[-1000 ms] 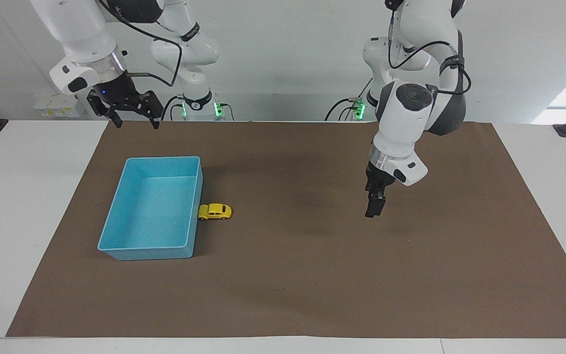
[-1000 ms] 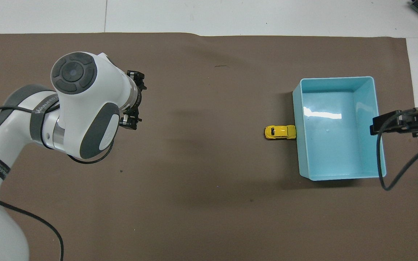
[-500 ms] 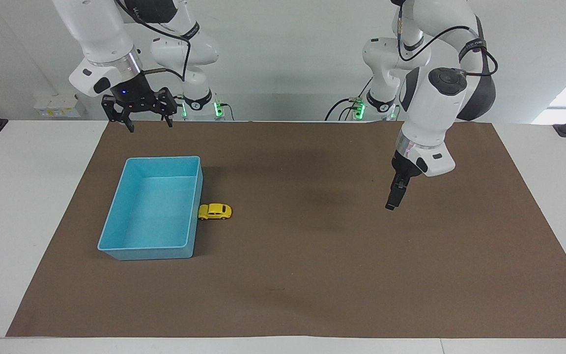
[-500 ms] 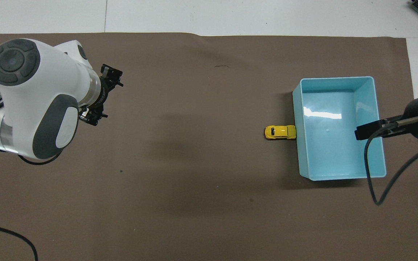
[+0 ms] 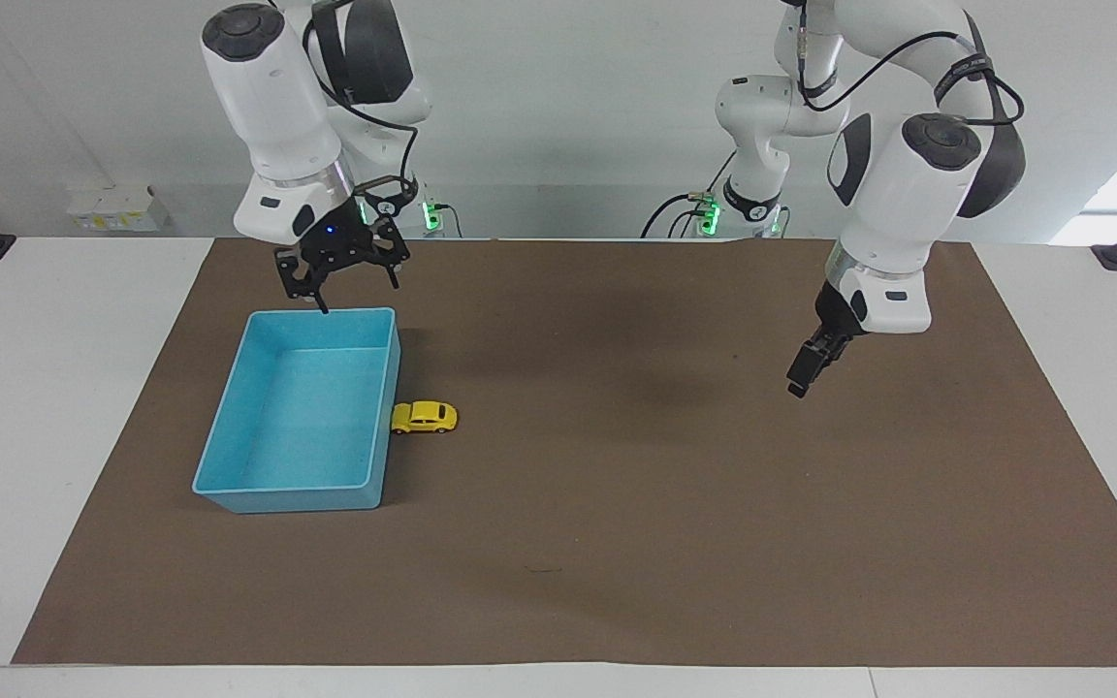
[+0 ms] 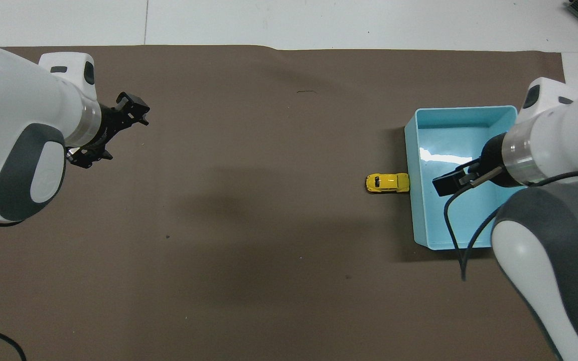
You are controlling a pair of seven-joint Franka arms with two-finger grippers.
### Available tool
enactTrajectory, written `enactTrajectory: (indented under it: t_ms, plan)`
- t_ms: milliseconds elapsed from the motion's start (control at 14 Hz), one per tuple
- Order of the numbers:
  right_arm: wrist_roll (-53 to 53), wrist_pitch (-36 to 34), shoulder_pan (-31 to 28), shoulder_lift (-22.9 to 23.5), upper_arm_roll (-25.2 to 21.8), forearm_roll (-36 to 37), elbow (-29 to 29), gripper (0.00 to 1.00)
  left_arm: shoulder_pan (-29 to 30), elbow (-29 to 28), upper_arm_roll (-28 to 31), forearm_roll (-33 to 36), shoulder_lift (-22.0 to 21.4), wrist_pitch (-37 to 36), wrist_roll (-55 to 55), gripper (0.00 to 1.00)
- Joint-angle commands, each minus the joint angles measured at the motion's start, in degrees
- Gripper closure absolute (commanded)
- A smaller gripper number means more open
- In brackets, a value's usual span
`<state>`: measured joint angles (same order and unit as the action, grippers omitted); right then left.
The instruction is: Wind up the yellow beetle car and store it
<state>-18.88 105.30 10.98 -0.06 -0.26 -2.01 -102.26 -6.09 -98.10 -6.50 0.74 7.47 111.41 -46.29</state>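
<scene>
Right gripper [image 5: 343,283] has swung in from the mat's edge and is now hanging over the light-blue bin [image 5: 229,419]; the left gripper [image 5: 799,373] has pulled back toward its own end of the table and is sitting up in the air over bare brown mat [image 5: 617,543]. Car and bin are not shifting at all.

Yellow beetle car [image 5: 425,417] is resting on the mat on its wheels, one end touching the bin's long wall that faces the left arm's end. It is outside the bin, and nothing is gripping it.

Facing view is showing the right gripper's fingers spread wide, tips clearly apart, with nothing between them, and raised above the bin rim, not touching it. The overhead view is hiding that: there the right gripper [image 6: 449,183] is showing only as a dark block over the bin's [image 6: 469,113] inside, with the arm's white body covering the bin's corner.

Left gripper is edge-on in the facing view, so the gap is not readable there. The overhead view is giving it better: left gripper [image 6: 108,131] has its two fingers standing apart, empty.

Overhead is also showing the car's [image 6: 387,182] roof and dark windows, end against the bin wall.
</scene>
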Motion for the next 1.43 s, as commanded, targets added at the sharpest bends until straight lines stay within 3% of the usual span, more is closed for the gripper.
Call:
enactTrajectory:
  t_ms: [0, 286, 714, 929, 1143, 1214, 1286, 1357]
  plan:
    - [-6.77, 3.84, 0.88, 4.43, -0.09, -1.24, -0.57, 0.0, 1.7, -0.69, -0.44, -0.83, -2.1, -2.78, 11.63, 0.0]
    - [-19.07, 10.7, 2.29, 11.03, -0.09, 0.69, -1.18, 0.0, 1.79, -0.69, 0.69, -0.83, -2.8, -5.67, 26.48, 0.0]
    - [-25.76, 20.71, 5.27, 15.09, -0.09, 8.76, -8.46, 0.0, 4.24, -0.52, 1.58, -0.65, -5.61, -9.98, 44.35, 0.0]
    - [-25.95, 28.88, 6.86, 15.26, -0.18, 16.05, -14.53, 0.0, 4.42, 5.08, 1.66, -0.3, -5.89, -17.16, 47.5, 0.0]
    - [-25.95, 31.45, 6.86, 16.58, -0.18, 18.89, -15.69, 0.0, 5.04, 8.44, 2.19, -0.48, -6.58, -20.96, 50.68, 0.0]
    - [-25.95, 32.5, 6.86, 17.02, -0.18, 18.89, -15.77, 0.2, 5.13, 8.88, 2.19, -0.74, -7.28, -21.41, 50.69, 0.0]
    - [-25.95, 32.77, 6.86, 17.28, -0.09, 18.89, -15.95, 0.53, 5.3, 8.97, 2.19, -0.83, -8.07, -22.2, 50.69, 0.0]
    - [-25.6, 32.69, 6.86, 17.37, -0.09, 18.89, -15.69, 0.77, 5.3, 9.5, 2.11, -0.83, -8.43, -22.9, 50.6, 0.0]
